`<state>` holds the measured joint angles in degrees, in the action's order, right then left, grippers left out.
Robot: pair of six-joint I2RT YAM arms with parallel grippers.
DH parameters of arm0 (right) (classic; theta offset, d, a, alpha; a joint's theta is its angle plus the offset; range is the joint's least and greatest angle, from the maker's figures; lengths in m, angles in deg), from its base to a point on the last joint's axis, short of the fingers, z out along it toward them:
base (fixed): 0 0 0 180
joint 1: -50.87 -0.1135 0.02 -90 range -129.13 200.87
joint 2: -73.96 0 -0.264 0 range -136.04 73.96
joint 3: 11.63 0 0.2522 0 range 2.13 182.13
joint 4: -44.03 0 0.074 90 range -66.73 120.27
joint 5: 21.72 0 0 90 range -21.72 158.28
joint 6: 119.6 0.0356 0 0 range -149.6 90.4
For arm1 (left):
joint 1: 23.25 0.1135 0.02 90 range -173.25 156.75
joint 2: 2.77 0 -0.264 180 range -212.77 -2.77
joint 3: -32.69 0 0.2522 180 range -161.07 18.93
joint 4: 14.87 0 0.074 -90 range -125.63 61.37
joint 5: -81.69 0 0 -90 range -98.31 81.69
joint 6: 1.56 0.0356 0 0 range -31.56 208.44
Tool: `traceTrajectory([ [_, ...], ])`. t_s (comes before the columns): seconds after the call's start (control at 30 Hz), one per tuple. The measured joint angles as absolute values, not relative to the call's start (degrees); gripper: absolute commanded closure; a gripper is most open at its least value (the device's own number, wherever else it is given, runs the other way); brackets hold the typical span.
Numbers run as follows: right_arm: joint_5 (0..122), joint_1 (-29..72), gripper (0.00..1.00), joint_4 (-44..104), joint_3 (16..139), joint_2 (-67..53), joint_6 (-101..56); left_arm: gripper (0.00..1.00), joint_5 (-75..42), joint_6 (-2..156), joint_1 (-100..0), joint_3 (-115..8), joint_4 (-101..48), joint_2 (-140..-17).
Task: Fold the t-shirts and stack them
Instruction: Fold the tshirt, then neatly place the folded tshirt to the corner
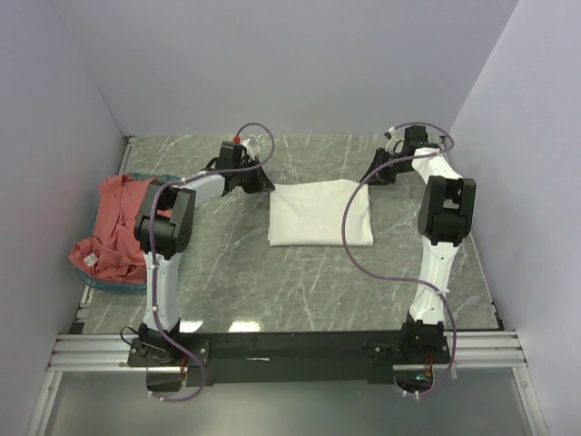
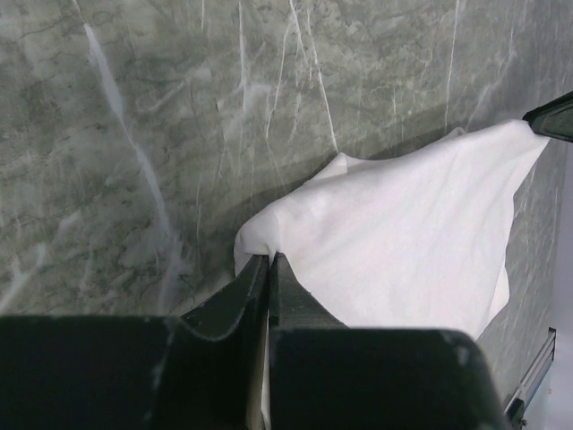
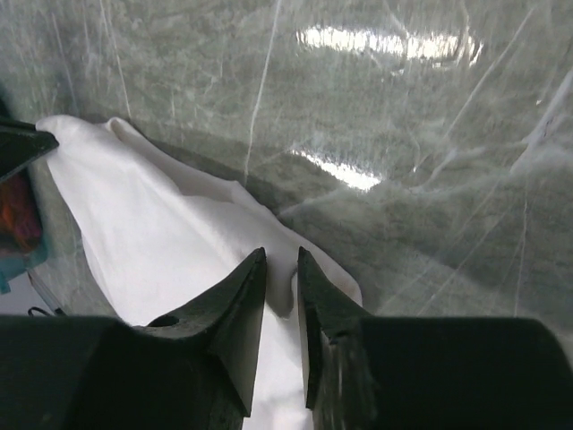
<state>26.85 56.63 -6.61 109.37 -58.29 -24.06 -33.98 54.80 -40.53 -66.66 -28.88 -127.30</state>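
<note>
Nearest, at the left edge of the top view: the red tee (image 1: 113, 227), crumpled, lying in the teal basket (image 1: 95, 283) and spilling over its rim.

A bit farther, in the middle of the frame: the white tee (image 1: 318, 213), folded into a flat block on the grey stone table (image 1: 300, 291). Well apart from the red tee.

Farthest, at the top edge of the white tee: both pincers, one at each corner.

Left gripper (image 2: 269, 257) at the upper left corner of the tee. Pressed tight together, no gap, with the cloth corner pinched at the tips and the cloth lifted off the table a little there.

Right gripper (image 3: 281, 253) at the upper right corner. Narrow, only a thin gap, with white cloth bunched between the tips and held. More cloth spreading away to the left of that frame.
</note>
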Motion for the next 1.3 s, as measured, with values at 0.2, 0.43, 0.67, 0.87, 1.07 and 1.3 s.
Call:
traceTrajectory([
  [0.2,26.67,56.65,0.95,-7.03,107.36,-58.05,-24.84,0.94,-33.98,54.80,-40.53,-66.66,-28.88,-127.30],
  [0.43,26.87,57.65,1.00,-6.07,105.20,-55.82,-24.97,0.96,-33.98,54.80,-40.53,-66.66,-28.86,-127.30],
  [0.67,29.12,58.46,1.00,-5.63,104.78,-53.65,-26.31,0.96,-34.64,54.77,-40.75,-67.33,-28.73,-127.32],
  [0.87,32.20,58.40,0.83,-5.19,104.80,-53.59,-28.14,0.96,-35.41,54.75,-40.83,-67.70,-28.03,-127.63],
  [1.07,39.16,58.68,0.70,-2.99,104.85,-53.59,-31.05,0.85,-35.12,54.75,-40.77,-69.39,-28.31,-129.35],
  [1.3,44.99,58.79,0.61,-0.12,103.54,-52.74,-34.72,0.42,-32.35,55.04,-40.68,-70.90,-29.32,-130.25],
])
